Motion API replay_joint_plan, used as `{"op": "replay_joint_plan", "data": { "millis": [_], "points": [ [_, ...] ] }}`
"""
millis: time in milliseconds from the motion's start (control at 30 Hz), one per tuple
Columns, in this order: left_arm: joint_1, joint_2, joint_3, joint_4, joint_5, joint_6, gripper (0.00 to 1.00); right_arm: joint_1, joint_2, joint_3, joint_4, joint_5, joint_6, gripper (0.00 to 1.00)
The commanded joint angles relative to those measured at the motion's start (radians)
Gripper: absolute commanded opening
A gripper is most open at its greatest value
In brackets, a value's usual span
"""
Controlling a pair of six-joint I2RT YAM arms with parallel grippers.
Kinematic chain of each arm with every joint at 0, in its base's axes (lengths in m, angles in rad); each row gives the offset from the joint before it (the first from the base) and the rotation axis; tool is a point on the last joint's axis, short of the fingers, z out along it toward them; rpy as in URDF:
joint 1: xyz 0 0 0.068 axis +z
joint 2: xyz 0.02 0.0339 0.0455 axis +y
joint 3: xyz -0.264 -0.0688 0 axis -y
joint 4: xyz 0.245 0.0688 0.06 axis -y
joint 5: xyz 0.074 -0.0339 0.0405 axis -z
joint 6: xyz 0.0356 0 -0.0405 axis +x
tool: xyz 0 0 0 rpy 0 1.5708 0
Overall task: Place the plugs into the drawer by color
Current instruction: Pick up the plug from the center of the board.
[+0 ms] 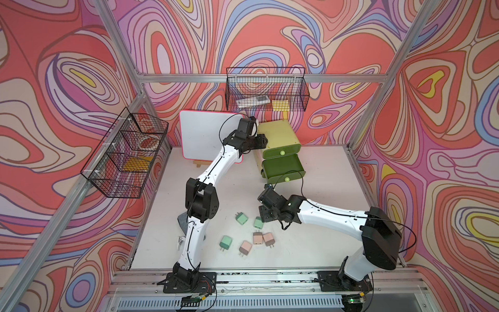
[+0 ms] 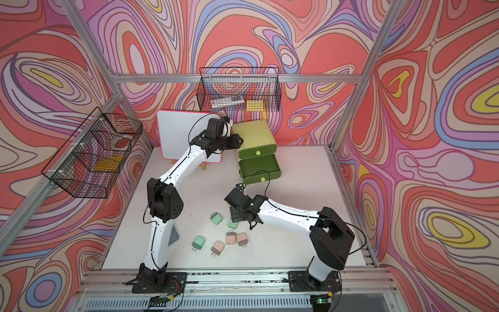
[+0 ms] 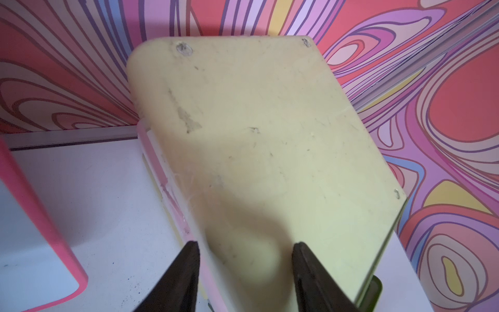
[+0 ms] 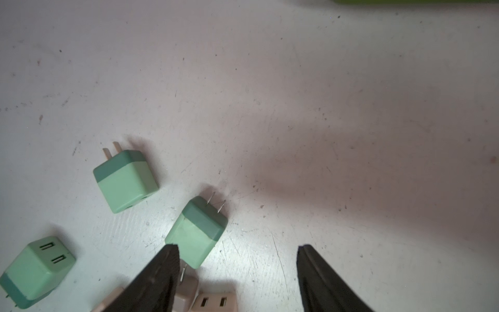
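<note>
My right claw (image 4: 238, 247): wide, empty, off-centre over mint plug (image 4: 195, 232), pink plugs (image 4: 213, 301) crowding its near side. Closing now I might clip a corner or drag pink

This is looking like a robotics lab cell: an aluminium frame (image 1: 189, 78) is enclosing a white table (image 1: 324, 243), swirl-printed walls (image 1: 67, 67) are surrounding it, a left arm (image 1: 213, 167) and right arm (image 1: 332, 213) are sitting bolted to a near rail (image 1: 270, 278), and a left basket (image 1: 124, 159) and far basket (image 1: 266, 89) are hanging from it.
</note>
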Motion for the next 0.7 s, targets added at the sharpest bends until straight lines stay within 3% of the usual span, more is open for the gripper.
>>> {"op": "replay_joint_plan", "data": {
  "millis": [0, 300, 467, 667],
  "points": [
    [0.003, -0.020, 0.014, -0.072, -0.006, 0.013, 0.54, 0.031, 0.082, 0.036, 0.047, 0.003, -0.054, 0.73],
    [0.003, -0.014, 0.017, -0.073, -0.004, 0.015, 0.54, 0.040, 0.195, 0.077, 0.030, 0.016, -0.059, 0.92],
    [0.003, -0.012, 0.017, -0.073, -0.004, 0.015, 0.54, 0.041, 0.214, 0.069, 0.012, 0.010, -0.043, 0.91],
    [0.004, -0.014, 0.016, -0.074, 0.000, 0.012, 0.54, 0.041, 0.166, 0.018, 0.023, 0.003, -0.025, 0.78]
  ]
}}
